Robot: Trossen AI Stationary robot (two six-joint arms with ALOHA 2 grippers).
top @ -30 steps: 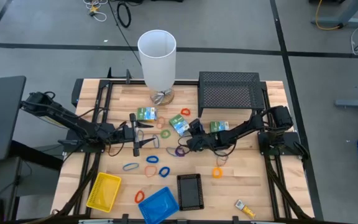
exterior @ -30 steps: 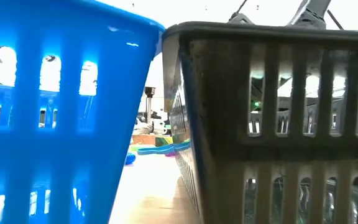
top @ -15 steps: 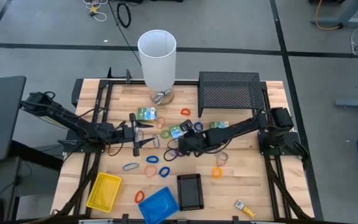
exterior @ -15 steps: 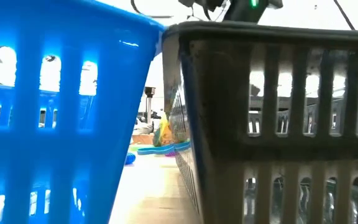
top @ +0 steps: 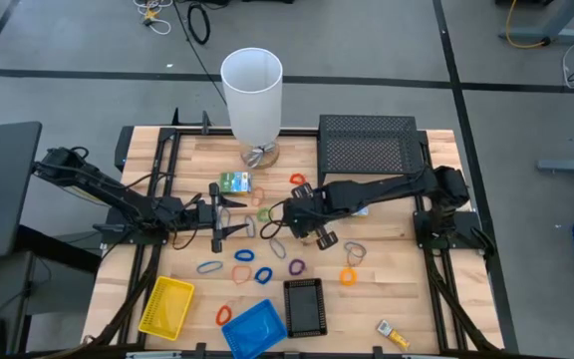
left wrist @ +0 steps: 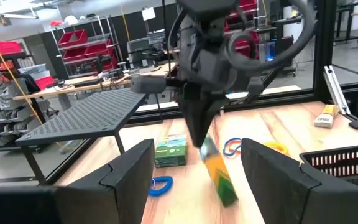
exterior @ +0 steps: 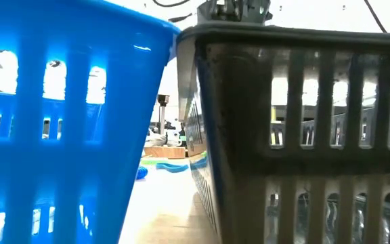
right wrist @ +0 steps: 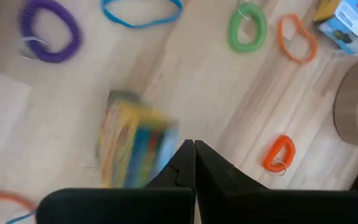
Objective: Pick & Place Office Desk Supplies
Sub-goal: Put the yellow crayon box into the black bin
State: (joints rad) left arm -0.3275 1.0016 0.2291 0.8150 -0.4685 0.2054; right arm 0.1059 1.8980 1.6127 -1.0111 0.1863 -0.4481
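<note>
My right gripper points down over the table's middle, shut on a small green-yellow printed box, which shows blurred beside the fingertips. My left gripper stands open and level to the left of it, holding nothing. Another printed box lies flat on the table, and a third lies near the rack. Coloured rubber-band loops lie scattered across the middle. Yellow, blue and black trays stand along the near edge. My right gripper pinches the box by its upper end between its two fingertips. The fingers come from above, pointing down. The box hangs tilted below them, lifted clear of the table.
A tall white cylinder stands at the far edge, and a black mesh rack to its right. A small yellow item lies at the near right corner. In the low view the blue and black trays block most of the table.
My right gripper has risen from the table, tipped to point more steeply down and drifted toward the table's near edge. The printed box, which lay flat beside the loops, has come up with it and hangs tilted. My left gripper has kept still.
</note>
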